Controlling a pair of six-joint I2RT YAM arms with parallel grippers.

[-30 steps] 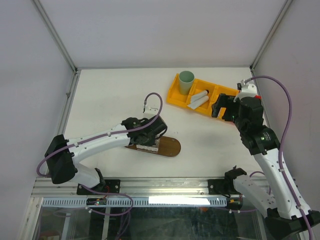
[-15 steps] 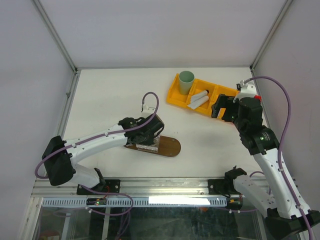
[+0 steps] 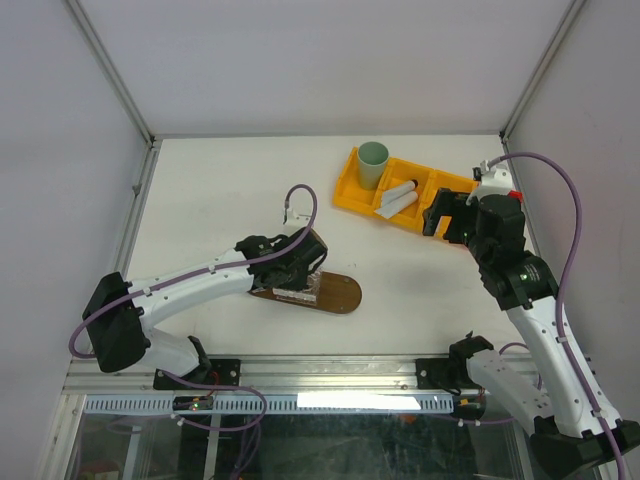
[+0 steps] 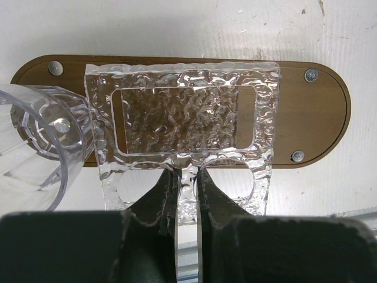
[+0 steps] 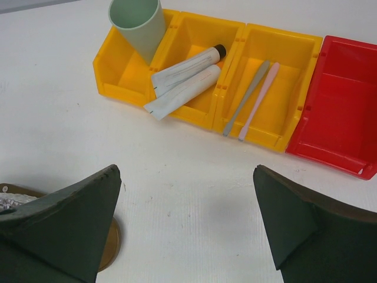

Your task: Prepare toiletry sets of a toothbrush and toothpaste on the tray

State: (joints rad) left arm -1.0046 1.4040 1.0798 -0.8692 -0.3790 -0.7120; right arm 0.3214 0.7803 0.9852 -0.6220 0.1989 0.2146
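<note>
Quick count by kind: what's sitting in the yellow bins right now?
Toothpaste tubes: 2
Toothbrushes: 2 (one grey, one pink)
Mint-green cup: 1
Total: 5

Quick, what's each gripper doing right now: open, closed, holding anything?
Left gripper: shut on the clear holder.
Right gripper: open, holding nothing.

1. The left claw (image 3: 296, 280) hangs over a clear textured block (image 3: 310, 290) on the dark brown oval wooden tray (image 3: 342, 294).
2. In the yellow compartmented plastic bin (image 3: 350, 195) lie white tapered squeeze tubes (image 3: 397, 198), beside a mint-green cup (image 3: 373, 164).
</note>
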